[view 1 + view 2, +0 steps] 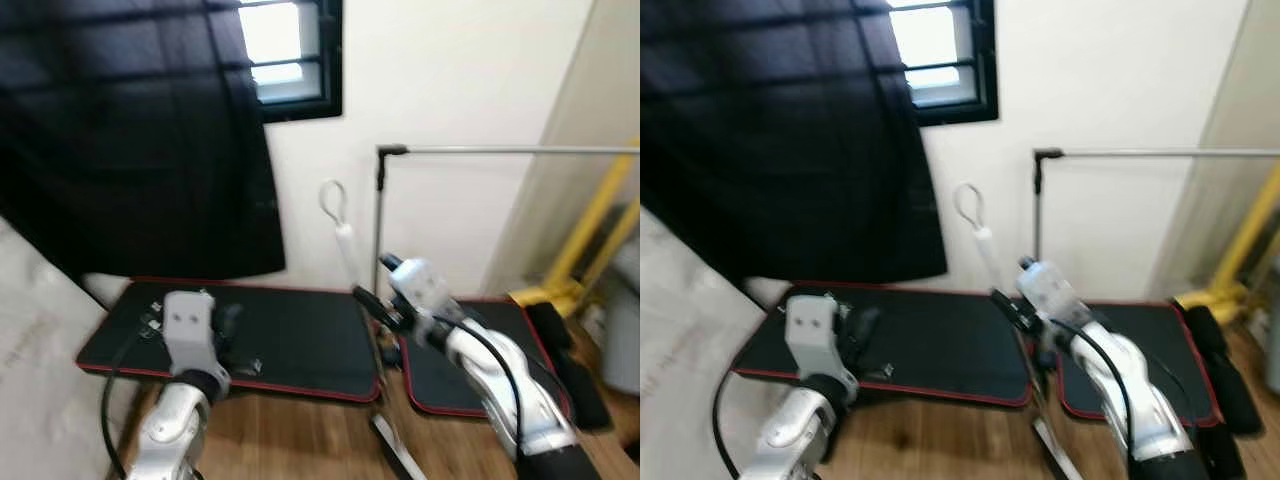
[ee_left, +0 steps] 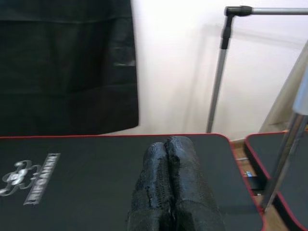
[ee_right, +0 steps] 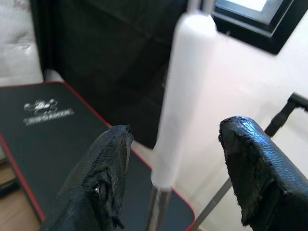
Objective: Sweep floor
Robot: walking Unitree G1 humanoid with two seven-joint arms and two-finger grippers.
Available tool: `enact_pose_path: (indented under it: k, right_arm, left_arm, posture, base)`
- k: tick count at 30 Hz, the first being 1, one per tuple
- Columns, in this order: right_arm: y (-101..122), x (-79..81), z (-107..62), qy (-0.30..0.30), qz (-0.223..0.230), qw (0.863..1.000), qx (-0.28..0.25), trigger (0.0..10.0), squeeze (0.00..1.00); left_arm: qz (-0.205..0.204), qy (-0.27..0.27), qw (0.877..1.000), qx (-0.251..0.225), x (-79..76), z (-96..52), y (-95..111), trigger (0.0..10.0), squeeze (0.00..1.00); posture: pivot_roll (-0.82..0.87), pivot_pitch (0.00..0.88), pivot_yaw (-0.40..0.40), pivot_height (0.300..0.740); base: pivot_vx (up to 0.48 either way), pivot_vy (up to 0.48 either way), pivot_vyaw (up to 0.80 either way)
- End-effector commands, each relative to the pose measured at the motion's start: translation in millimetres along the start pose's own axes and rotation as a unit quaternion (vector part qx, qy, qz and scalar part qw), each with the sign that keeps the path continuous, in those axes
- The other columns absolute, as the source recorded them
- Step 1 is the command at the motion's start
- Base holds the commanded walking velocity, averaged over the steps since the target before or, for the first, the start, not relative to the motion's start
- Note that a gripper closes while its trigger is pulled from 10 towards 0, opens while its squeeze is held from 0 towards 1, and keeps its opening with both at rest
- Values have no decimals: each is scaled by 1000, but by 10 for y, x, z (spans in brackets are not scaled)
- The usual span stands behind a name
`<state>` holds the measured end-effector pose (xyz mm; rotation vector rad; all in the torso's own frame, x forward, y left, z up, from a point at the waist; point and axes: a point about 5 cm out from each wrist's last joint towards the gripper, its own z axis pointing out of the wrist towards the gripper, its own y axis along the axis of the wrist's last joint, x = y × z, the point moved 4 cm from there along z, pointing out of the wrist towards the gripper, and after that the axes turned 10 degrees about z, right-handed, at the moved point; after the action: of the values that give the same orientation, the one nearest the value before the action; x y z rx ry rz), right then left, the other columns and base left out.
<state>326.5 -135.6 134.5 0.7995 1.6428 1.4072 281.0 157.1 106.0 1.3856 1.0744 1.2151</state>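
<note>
The broom stands against the white wall, its white grip (image 1: 346, 248) topped by a hanging loop (image 1: 332, 198). A metal shaft (image 1: 383, 400) runs down from it to the wood floor. My right gripper (image 1: 366, 298) is open at the handle. In the right wrist view the white grip (image 3: 180, 96) stands between the two spread fingers (image 3: 103, 168), and no touch is visible. My left gripper (image 2: 168, 183) is shut with nothing in it, held out over a black mat (image 2: 86, 178); its silver wrist (image 1: 186, 325) is at lower left.
Two black red-edged mats (image 1: 300, 340) (image 1: 450, 392) lie on raised tabletops along the wall. A metal clothes rail (image 1: 500, 150) stands behind the broom. A black curtain (image 1: 130, 130) hangs left beside a window (image 1: 285, 50). Yellow frame (image 1: 590, 220) at right.
</note>
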Motion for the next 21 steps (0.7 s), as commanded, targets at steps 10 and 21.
enact_pose_path:
  k: [10, 21]
  right_arm:
    - [13, -61, 62, -29, 6, 1000, -2, 10000, 0]
    - [-18, -162, 55, -56, -7, 998, 9, 10000, 0]
  left_arm:
    - [5, 16, 1000, 9, 88, -10, -23, 10000, 0]
    - [10, 9, 1000, 5, 78, -23, 0, 10000, 0]
  posture:
    - [-41, 0, -5, 740]
    - [-41, 0, -3, 740]
  base:
    - [0, 135, -223]
    - [0, 0, 0]
